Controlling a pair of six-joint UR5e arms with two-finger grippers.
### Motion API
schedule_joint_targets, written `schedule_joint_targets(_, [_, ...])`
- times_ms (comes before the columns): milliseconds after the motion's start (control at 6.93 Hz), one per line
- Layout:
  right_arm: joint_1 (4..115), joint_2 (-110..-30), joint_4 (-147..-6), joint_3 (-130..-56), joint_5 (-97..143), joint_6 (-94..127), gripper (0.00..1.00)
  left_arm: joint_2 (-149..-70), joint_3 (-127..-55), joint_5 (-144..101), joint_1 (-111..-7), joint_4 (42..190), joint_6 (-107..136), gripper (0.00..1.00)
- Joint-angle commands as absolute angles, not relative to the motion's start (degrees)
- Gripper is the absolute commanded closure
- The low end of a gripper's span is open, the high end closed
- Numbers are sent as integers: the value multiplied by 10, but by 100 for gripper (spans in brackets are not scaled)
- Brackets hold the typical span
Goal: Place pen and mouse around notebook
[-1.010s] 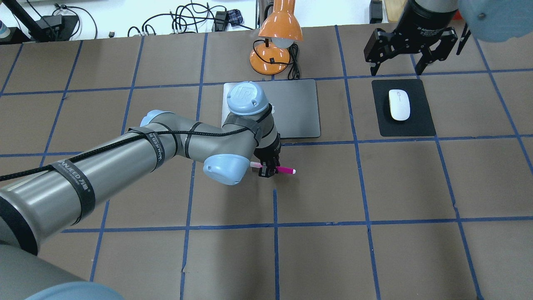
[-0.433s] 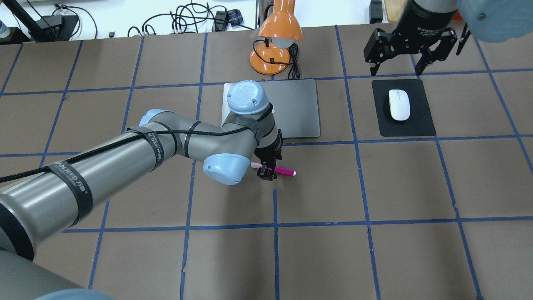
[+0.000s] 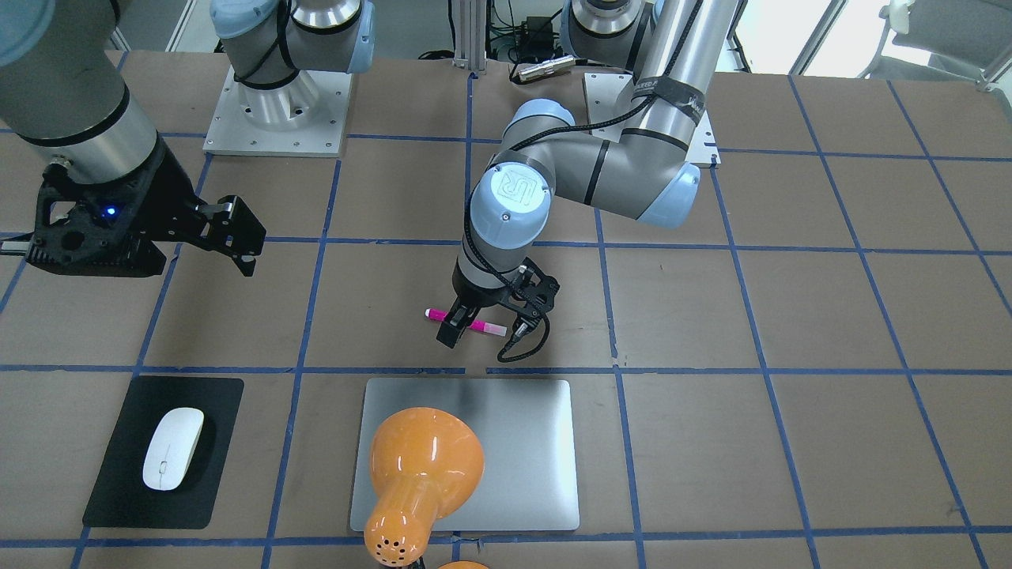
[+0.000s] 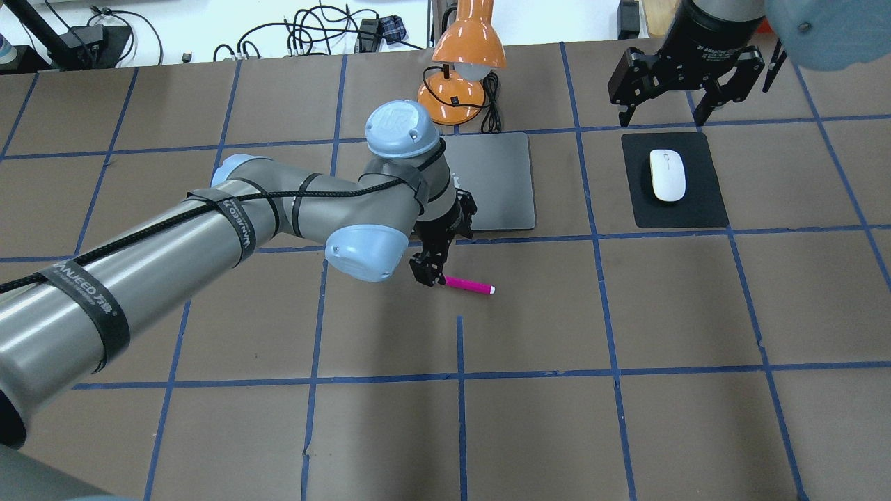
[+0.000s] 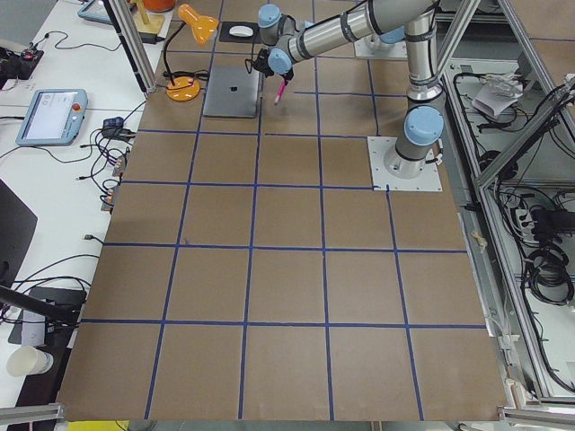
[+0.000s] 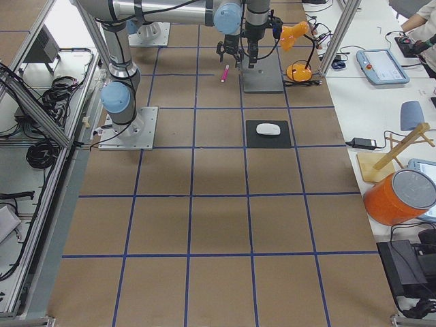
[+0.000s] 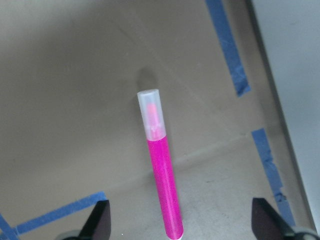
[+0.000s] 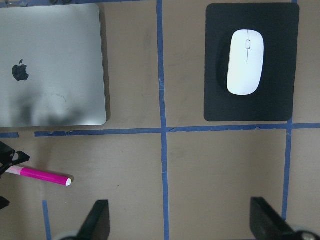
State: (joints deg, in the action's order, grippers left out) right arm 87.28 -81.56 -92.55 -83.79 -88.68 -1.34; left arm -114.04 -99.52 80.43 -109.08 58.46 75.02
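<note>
Since the pen (image 4: 470, 285) looks to lie flat on the table (image 4: 626, 431) w/ nothing pinching it, I read the pen half of the job as about done. It sits on my side of the notebook (image 4: 498, 181), near its near edge and roughly parallel to it, a blue tape line btwn them, not touching. My L gripper (image 7: 182, 222) hangs above the pen w/ jaws spread wide. In the wrist view the fingertips sit at either side, well clear of the barrel, gripping nothing. Wide like that prob so the tips don't nudge the pen on the way up. It's round, so I'd guess a slight knock rolls it.

My R gripper (image 8: 181, 222) is also spread wide and empty, hovering high above the table near the black pad (image 4: 696, 209). Its cam looks down on the pad, mouse and notebook. The mouse (image 4: 667, 175) lies on the pad, off to the notebook's right w/ a tape line btwn, well apart from the pen. Parked there, I'd say, so the R arm can take the mouse w/o crossing the L arm.

Pen itself: short, slim, bright magenta barrel. Translucent whitish-pink cap at the end toward my left, tiny white tip at the other end.
</note>
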Motion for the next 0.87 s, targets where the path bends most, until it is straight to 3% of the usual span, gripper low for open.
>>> schedule_joint_targets(0, [873,-816,-925,-837,-887,-14,0,-1122,-948,807,-1045,675,570,0])
schedule_joint_targets(722, [876,-818,-926,-835,-887,-11,0,-1055,-928,878,-949,760,237,0])
